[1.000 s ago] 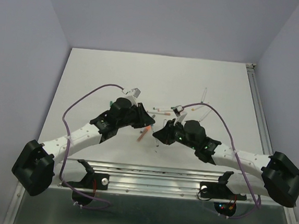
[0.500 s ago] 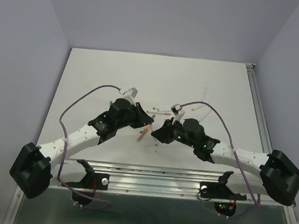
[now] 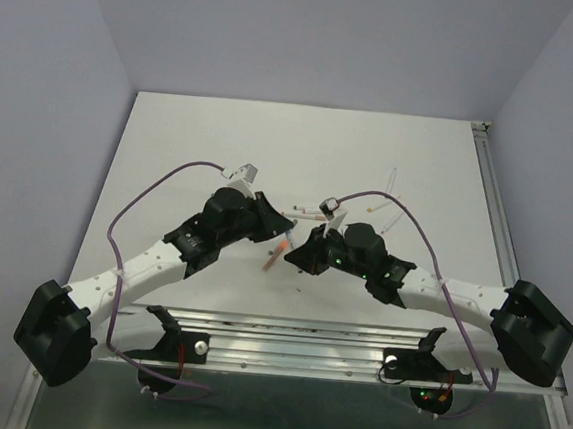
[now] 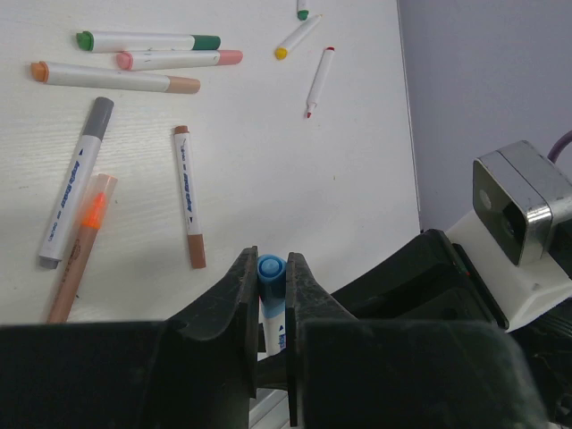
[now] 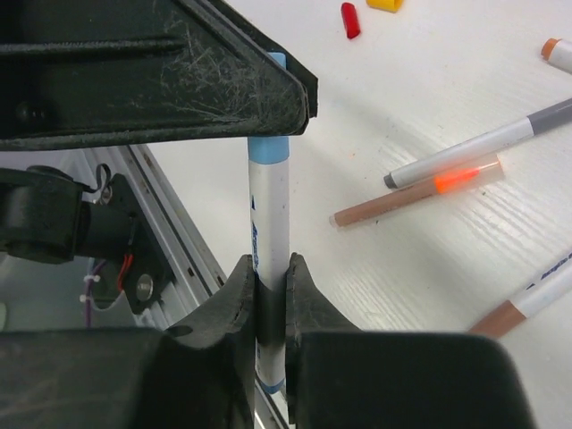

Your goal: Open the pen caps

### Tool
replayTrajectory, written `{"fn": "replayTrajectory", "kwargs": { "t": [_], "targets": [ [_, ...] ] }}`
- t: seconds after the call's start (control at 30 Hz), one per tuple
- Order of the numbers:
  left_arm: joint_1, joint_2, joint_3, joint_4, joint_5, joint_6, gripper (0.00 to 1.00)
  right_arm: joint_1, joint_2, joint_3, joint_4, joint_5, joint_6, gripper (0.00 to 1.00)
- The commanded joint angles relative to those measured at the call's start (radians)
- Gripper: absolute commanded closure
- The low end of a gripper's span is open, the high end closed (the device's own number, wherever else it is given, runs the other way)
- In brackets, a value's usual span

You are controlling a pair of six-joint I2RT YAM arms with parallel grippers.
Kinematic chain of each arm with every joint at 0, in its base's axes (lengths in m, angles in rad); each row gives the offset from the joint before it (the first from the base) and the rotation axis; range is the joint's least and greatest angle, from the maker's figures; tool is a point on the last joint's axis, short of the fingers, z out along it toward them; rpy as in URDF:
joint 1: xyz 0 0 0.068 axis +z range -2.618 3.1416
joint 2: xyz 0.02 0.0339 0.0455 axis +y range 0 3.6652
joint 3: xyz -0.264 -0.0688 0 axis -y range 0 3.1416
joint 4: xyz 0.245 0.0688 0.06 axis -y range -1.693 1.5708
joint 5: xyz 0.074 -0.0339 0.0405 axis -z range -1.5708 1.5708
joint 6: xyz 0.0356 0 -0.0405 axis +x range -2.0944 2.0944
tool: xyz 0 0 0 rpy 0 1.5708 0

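A white pen (image 5: 270,214) with a blue pen cap (image 4: 271,268) is held in the air between both arms, over the near middle of the table. My left gripper (image 4: 270,273) is shut on the blue cap (image 5: 268,147), which sits on the barrel's end. My right gripper (image 5: 270,273) is shut on the white barrel lower down. In the top view the left gripper (image 3: 283,236) and the right gripper (image 3: 303,254) meet tip to tip. A loose red cap (image 5: 349,20) and a yellow cap (image 5: 384,4) lie on the table beyond.
Several capped pens lie scattered on the white table: green (image 4: 147,41), pink (image 4: 179,60), tan (image 4: 116,79), grey (image 4: 76,183), brown (image 4: 189,195), plus an orange highlighter (image 4: 80,246) and an uncapped red-tipped pen (image 4: 319,82). The metal rail (image 5: 161,232) runs along the near edge.
Both arms have shifted a little to the left together. The pens on the table have not moved.
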Motion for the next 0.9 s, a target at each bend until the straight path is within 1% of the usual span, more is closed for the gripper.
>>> {"fn": "replayTrajectory", "kwargs": {
  "t": [0.0, 0.03, 0.07, 0.13, 0.17, 0.23, 0.27, 0.3, 0.37, 0.4, 0.43, 0.5, 0.57, 0.6, 0.67, 0.7, 0.73, 0.77, 0.8, 0.87],
  "targets": [
    [-0.001, -0.024, 0.004, 0.033, -0.059, 0.003, 1.00, 0.013, 0.010, 0.058, 0.047, -0.056, -0.008, 0.99],
    [0.000, -0.026, 0.010, 0.025, -0.087, 0.012, 1.00, 0.013, 0.009, 0.055, 0.044, -0.064, 0.001, 0.99],
    [0.013, -0.026, 0.033, 0.000, -0.166, 0.023, 1.00, 0.018, 0.007, 0.050, 0.047, -0.068, 0.010, 0.99],
    [0.052, -0.012, 0.063, -0.029, -0.211, 0.058, 1.00, 0.041, -0.008, 0.020, 0.051, -0.097, 0.023, 0.99],
    [0.131, 0.015, 0.095, -0.056, -0.214, 0.069, 1.00, 0.059, -0.016, 0.008, 0.053, -0.090, 0.029, 0.99],
    [0.216, 0.063, 0.114, -0.057, -0.211, 0.100, 1.00, 0.131, -0.035, -0.032, 0.048, -0.046, 0.038, 0.99],
    [0.255, 0.080, 0.132, -0.054, -0.213, 0.107, 1.00, 0.165, -0.055, -0.046, 0.048, -0.010, 0.043, 0.99],
    [0.332, 0.097, 0.145, -0.047, -0.191, 0.124, 1.00, 0.232, -0.063, -0.066, 0.035, 0.055, 0.044, 0.99],
    [0.393, 0.141, 0.186, -0.043, -0.171, 0.148, 1.00, 0.283, -0.081, -0.081, 0.015, 0.119, 0.075, 0.99],
    [0.448, 0.152, 0.201, -0.047, -0.170, 0.146, 1.00, 0.294, -0.085, -0.094, 0.015, 0.110, 0.090, 0.99],
    [0.470, 0.161, 0.212, -0.046, -0.161, 0.146, 1.00, 0.299, -0.091, -0.104, 0.030, 0.108, 0.125, 0.99],
    [0.505, 0.183, 0.250, -0.046, -0.115, 0.173, 1.00, 0.299, -0.112, -0.131, 0.033, 0.105, 0.139, 0.99],
    [0.517, 0.183, 0.275, -0.067, -0.098, 0.201, 1.00, 0.299, -0.138, -0.129, -0.027, 0.186, 0.153, 0.99],
    [0.517, 0.177, 0.275, -0.079, -0.079, 0.222, 1.00, 0.296, -0.172, -0.123, -0.098, 0.290, 0.156, 0.99],
    [0.516, 0.160, 0.255, -0.084, -0.050, 0.244, 1.00, 0.282, -0.195, -0.092, -0.186, 0.356, 0.159, 0.99],
    [0.516, 0.152, 0.229, -0.107, -0.032, 0.250, 1.00, 0.247, -0.206, -0.063, -0.230, 0.387, 0.171, 0.99],
    [0.517, 0.149, 0.217, -0.119, -0.026, 0.267, 1.00, 0.221, -0.215, -0.051, -0.311, 0.430, 0.184, 0.99],
    [0.516, 0.149, 0.183, -0.139, -0.024, 0.267, 1.00, 0.192, -0.217, -0.037, -0.346, 0.458, 0.193, 0.99],
    [0.517, 0.152, 0.165, -0.145, -0.019, 0.264, 1.00, 0.125, -0.214, -0.033, -0.404, 0.482, 0.201, 0.99],
    [0.507, 0.167, 0.111, -0.146, -0.004, 0.259, 1.00, 0.043, -0.189, -0.019, -0.473, 0.519, 0.205, 0.99]
  ]
}}
